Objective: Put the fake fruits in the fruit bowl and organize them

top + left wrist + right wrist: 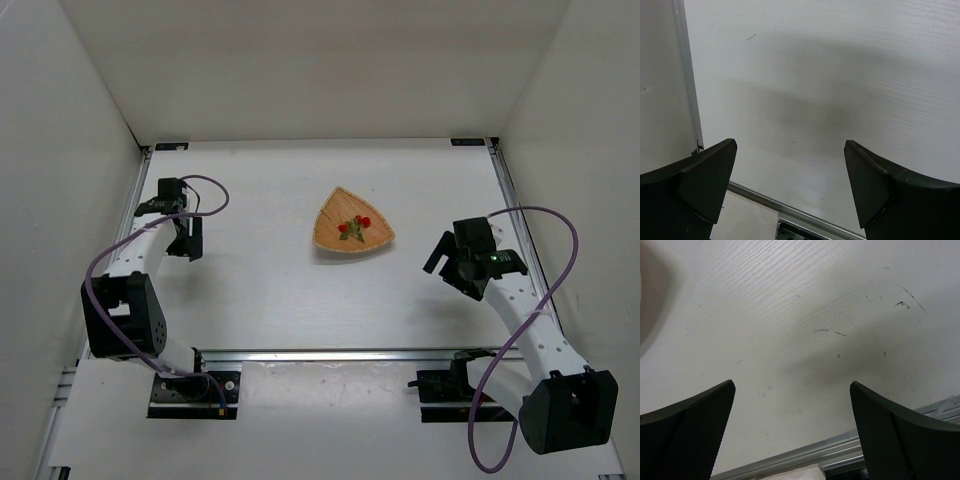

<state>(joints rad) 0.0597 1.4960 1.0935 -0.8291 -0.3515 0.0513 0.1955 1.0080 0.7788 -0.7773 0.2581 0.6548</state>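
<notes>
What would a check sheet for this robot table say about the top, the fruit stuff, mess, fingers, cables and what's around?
Surface: white table; small dark scuffs under the right arm.
Job's things: fake fruits lie inside the fruit bowl, mid-table.
Clutter: nothing seen.
Grippers: left gripper and right gripper both open, fingers empty, away from the bowl.
Cables: a purple cable loops along each arm, clear of the bowl.
Surroundings: white walls on three sides; metal rail at the near edge.
</notes>
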